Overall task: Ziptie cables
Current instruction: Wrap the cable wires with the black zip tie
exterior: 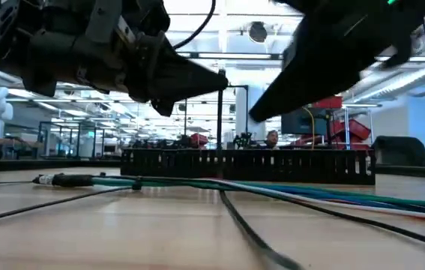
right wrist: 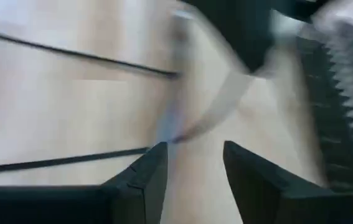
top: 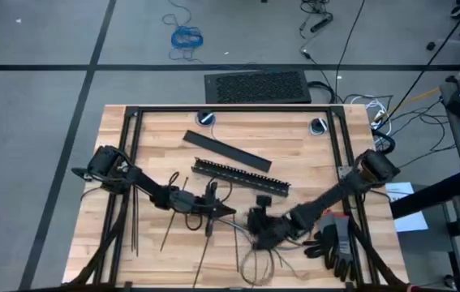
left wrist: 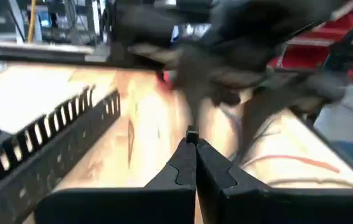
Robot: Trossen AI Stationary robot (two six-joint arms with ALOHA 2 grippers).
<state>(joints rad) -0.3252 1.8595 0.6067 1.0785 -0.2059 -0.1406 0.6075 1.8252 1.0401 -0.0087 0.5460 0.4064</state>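
Left tool (left wrist: 192, 140) is pinching a ziptie (exterior: 219, 112) upright, fingers pressed together; right tool (right wrist: 195, 165) is hovering spread. Cables (exterior: 309, 191) are looking floppy, so I'm guessing mid-bundle is the best grab.

slotted bar (top: 242, 175) mid-table (top: 294, 138), zipties (top: 132, 223) left of it, cables (top: 262, 259) at near edge, gloves (top: 335, 243) right

You see two dark, jointed arms; left gripper (left wrist: 190, 146) and right gripper (right wrist: 195, 163) have black wedge-shaped fingers.
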